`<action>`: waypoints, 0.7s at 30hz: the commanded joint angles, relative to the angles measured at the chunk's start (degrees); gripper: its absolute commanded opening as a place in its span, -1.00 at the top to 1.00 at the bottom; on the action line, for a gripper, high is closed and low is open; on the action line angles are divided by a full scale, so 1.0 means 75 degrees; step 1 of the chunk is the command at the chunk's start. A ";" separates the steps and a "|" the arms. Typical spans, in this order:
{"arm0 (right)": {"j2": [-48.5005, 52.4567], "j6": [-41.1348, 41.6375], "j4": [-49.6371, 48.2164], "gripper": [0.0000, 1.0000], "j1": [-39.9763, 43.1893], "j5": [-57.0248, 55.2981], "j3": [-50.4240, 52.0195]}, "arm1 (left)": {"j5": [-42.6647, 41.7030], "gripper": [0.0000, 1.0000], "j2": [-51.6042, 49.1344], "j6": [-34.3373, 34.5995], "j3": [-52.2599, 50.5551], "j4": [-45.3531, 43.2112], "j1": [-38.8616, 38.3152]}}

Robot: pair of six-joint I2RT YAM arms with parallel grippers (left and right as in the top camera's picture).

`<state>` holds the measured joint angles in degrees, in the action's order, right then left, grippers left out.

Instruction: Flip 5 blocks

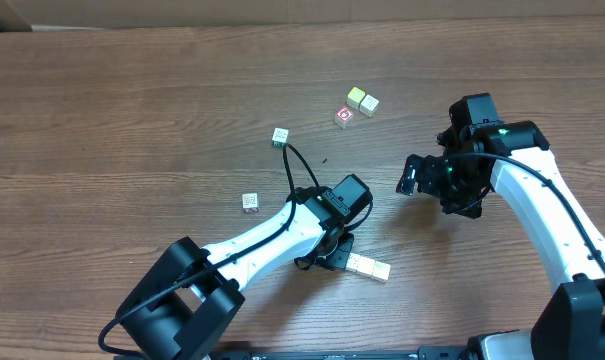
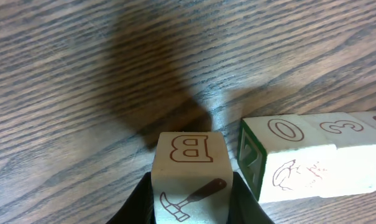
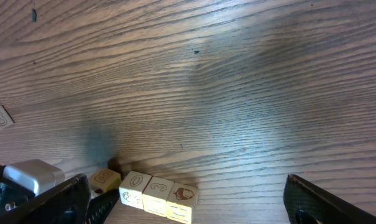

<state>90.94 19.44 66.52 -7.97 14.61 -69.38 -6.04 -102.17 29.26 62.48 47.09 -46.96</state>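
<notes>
On the wooden table (image 1: 132, 100), toward 6 o'clock, the left gripper (image 1: 332, 252) is nearly shut right by a B block (image 2: 189, 162); a row of three blocks (image 1: 368, 267) lies at its 3 o'clock. The right gripper (image 1: 414, 180) holds its fingers wide apart.

Robot lab, wood-grain table (image 1: 132, 100), two arms (image 1: 267, 232)

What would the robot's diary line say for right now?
left gripper: nearly shut, right by pale wooden letter-B cube | beside row of three pale wooden cubes | right gripper: open, empty
</notes>
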 commanded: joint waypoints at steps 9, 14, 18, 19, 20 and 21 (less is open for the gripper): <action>-0.0009 -0.0052 -0.0020 -1.00 -0.0006 0.0012 -0.0152 | -0.0146 0.38 0.0082 -0.0221 -0.0061 0.0003 -0.0044; -0.0009 -0.0052 -0.0023 -1.00 -0.0006 0.0012 -0.0154 | -0.0146 0.34 0.0082 -0.0219 -0.0061 0.0000 -0.0044; -0.0009 -0.0052 -0.0023 -1.00 -0.0006 0.0012 -0.0152 | -0.0146 0.33 0.0082 -0.0216 -0.0061 -0.0050 -0.0044; -0.0006 -0.0052 -0.0023 -1.00 -0.0006 0.0012 -0.0154 | -0.0146 0.32 0.0082 -0.0216 -0.0061 -0.0087 -0.0044; -0.0009 -0.0050 -0.0023 -1.00 -0.0006 0.0012 -0.0154 | -0.0146 0.32 0.0082 -0.0213 -0.0061 -0.0131 -0.0044; -0.0009 -0.0050 -0.0023 -1.00 -0.0006 0.0012 -0.0154 | -0.0149 0.31 0.0082 -0.0204 -0.0061 -0.0184 -0.0044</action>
<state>90.94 19.46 66.52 -7.97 14.63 -69.38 -6.68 -102.17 28.32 62.48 46.48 -46.96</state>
